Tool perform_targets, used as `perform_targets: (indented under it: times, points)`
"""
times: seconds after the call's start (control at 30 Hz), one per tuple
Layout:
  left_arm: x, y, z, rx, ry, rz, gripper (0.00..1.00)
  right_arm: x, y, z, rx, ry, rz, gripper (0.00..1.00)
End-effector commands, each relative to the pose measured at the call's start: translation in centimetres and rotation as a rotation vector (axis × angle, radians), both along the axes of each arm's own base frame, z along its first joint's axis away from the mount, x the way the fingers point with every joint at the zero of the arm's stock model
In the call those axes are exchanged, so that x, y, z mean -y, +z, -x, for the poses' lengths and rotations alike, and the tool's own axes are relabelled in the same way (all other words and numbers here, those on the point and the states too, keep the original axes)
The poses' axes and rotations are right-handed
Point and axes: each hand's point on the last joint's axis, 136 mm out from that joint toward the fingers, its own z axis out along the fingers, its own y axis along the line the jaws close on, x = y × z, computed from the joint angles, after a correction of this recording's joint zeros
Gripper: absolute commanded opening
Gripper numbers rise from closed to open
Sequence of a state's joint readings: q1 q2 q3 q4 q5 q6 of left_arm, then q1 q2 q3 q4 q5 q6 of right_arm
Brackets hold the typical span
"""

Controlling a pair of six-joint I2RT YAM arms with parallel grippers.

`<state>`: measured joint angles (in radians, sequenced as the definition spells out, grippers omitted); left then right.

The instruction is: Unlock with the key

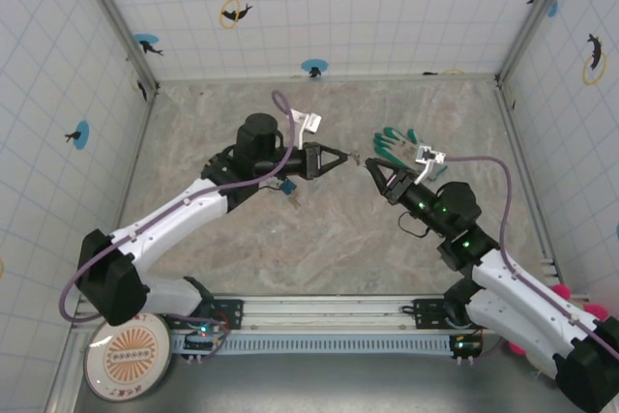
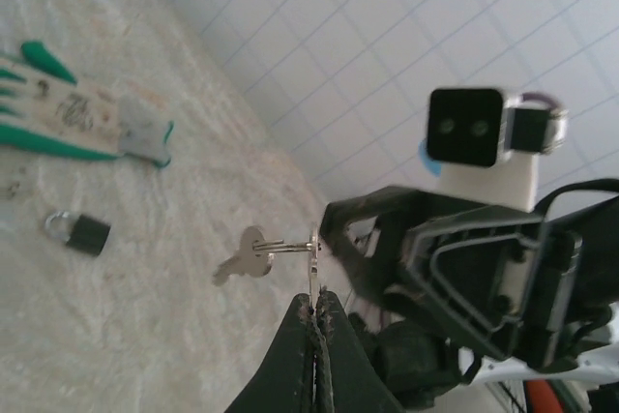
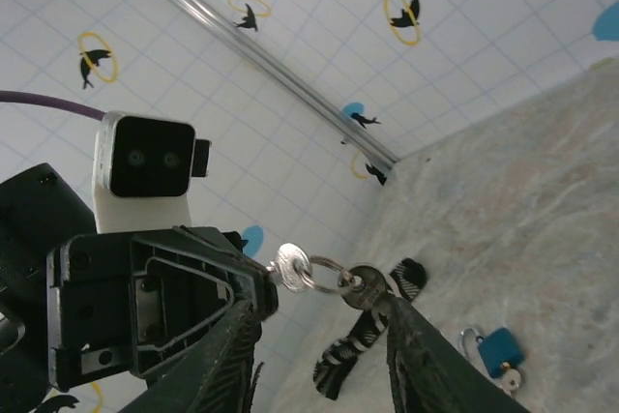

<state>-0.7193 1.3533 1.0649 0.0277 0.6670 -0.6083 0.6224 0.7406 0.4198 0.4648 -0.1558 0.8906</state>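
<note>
- The key [image 2: 248, 254] is held up in the air between the two grippers, likely so it can be passed over.
- It is pinched by the left gripper [image 2: 314, 305], which is closed tight.
- The right gripper [image 3: 322, 309] is partly open, likely to take it.
- The key is seen as tiny, flat, silver and shiny.

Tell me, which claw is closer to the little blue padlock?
Left. The left gripper hangs just right of the blue padlock, pinching the keys; the right gripper sits farther right.
</note>
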Motion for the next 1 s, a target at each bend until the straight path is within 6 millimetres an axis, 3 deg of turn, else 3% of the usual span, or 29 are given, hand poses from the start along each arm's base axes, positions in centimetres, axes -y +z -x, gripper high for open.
perform_targets:
  times: [0.0, 0.27, 0.5, 0.8, 0.97]
  points:
    - [-0.1, -3.1, 1.6, -0.063, -0.107, -0.116, 0.00, -0.2, 0.3, 0.6, 0.010, 0.063, 0.071, 0.41]
    - [0.2, -2.5, 3.2, -0.050, -0.222, -0.096, 0.00, -2.1, 0.5, 1.1, 0.009, 0.228, 0.041, 0.34]
    - [0.3, -1.6, 4.0, -0.020, -0.253, -0.076, 0.00, -2.9, 0.6, 1.7, 0.015, 0.295, 0.042, 0.41]
    - [0.3, -0.8, 4.4, 0.001, -0.266, -0.051, 0.00, -3.0, 0.3, 2.5, 0.017, 0.333, 0.051, 0.33]
    - [0.2, -0.4, 4.6, 0.010, -0.270, -0.041, 0.00, -3.0, 0.5, 3.0, 0.031, 0.353, 0.059, 0.23]
